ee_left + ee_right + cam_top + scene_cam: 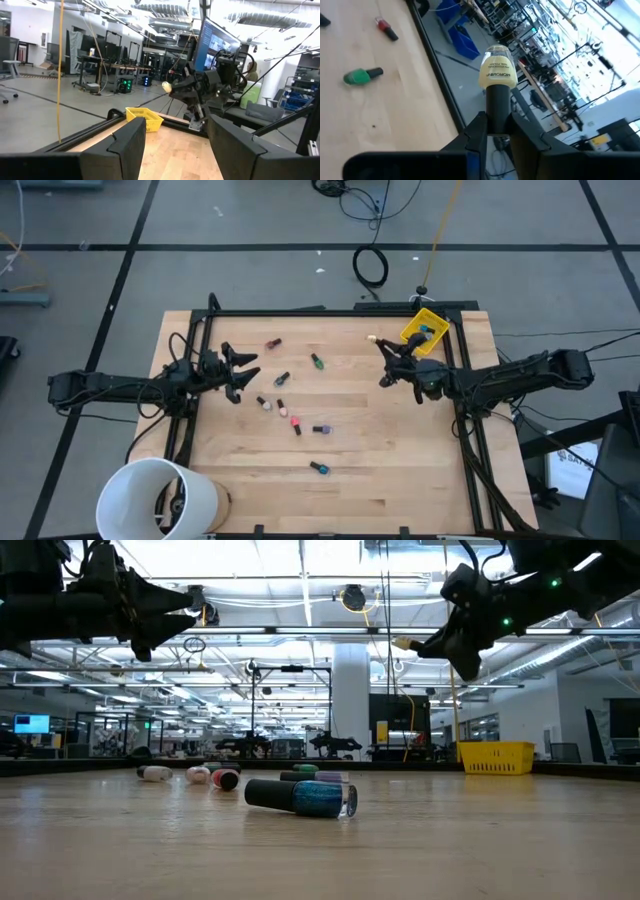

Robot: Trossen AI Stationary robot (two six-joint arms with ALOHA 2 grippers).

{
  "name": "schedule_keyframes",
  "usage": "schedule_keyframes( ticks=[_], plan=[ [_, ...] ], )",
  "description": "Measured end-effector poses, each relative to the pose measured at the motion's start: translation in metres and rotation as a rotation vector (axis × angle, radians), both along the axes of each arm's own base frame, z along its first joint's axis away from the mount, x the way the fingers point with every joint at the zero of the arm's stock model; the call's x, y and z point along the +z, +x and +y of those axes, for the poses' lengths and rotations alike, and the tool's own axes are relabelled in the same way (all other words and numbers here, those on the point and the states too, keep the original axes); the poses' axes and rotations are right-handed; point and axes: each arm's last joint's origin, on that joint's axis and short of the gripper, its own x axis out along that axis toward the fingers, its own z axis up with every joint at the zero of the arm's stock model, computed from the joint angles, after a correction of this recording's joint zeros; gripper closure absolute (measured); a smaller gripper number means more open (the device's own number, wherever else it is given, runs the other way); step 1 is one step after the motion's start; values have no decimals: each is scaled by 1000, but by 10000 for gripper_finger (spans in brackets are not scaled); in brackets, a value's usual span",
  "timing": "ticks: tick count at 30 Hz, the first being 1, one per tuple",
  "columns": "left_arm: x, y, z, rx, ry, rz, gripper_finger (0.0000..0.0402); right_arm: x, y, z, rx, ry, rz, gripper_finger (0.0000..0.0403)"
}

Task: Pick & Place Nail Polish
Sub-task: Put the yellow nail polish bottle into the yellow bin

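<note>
The right gripper (pixel 496 131), raised above the table (pixel 400 470) at the upper right of the high view, has its fingers closed on the dark cap of a pale bottle (pixel 496 70) of nail polish, the cream body pointing inward over the table. It hangs just beside the yellow bin (pixel 426 330), which sits at the table's upper right corner with at least one bottle already inside. The step in hand looks like the carry to the bin.

The next move calls for swinging the bottle over the bin's open top and parting the fingers only once it is squarely above the inside, since the bin is small and the bottle could bounce off the rim.

The left gripper (pixel 243 370) waits in the air at centre left, fingers half open and empty. Eight bottles lie loose on the wood around the middle of the high view, among them a green one (pixel 316 362), a red one (pixel 272 343) and a blue one (pixel 303 797) lying on its side nearest the low camera. A white bucket (pixel 160 498) stands at the lower left corner.
</note>
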Motion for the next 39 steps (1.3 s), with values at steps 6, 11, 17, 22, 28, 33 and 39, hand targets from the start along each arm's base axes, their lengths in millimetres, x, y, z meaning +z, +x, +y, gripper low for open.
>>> schedule_keyframes(
  ticks=[6,11,17,22,28,33,39],
  plan=[
    [0,0,0,0,0,0,192,-7,0,-10,140,231,-161,353],
    [0,0,0,0,0,0,192,-19,-5,-13,331,516,-337,353],
    [0,0,0,0,0,0,192,-32,-23,-10,595,784,-580,353],
    [0,0,0,0,0,0,192,-15,-56,5,1049,822,-894,353],
    [0,0,0,0,0,-1,192,-7,-65,16,1148,790,-936,353],
    [1,0,0,0,1,-6,192,-10,-62,15,1052,755,-934,353],
    [1,0,0,0,1,-8,192,-57,-54,-8,245,759,-759,353]
  ],
)
